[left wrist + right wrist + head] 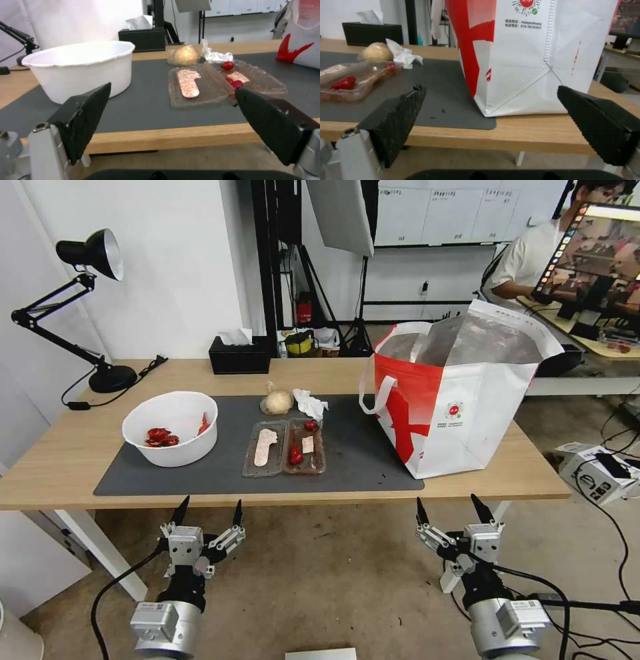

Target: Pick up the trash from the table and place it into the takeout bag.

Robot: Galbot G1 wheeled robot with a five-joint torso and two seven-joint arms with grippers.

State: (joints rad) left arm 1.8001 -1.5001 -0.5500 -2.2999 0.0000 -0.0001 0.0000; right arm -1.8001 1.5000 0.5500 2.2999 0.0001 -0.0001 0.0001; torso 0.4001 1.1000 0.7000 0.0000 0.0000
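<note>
Open mat [360, 460] between tray [285, 448], bag [460, 407].

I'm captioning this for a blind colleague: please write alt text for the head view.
A light-wood table holds a white bowl with red scraps, a clear two-part plastic tray, a beige lump, crumpled tissue and a red-and-white takeout bag. Both tools, left and right, hang open below its near edge.

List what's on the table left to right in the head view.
Desk lamp → white bowl → black tissue box → clear two-part tray → takeout bag. The beige lump and tissue sit behind the tray, so I left them out.
</note>
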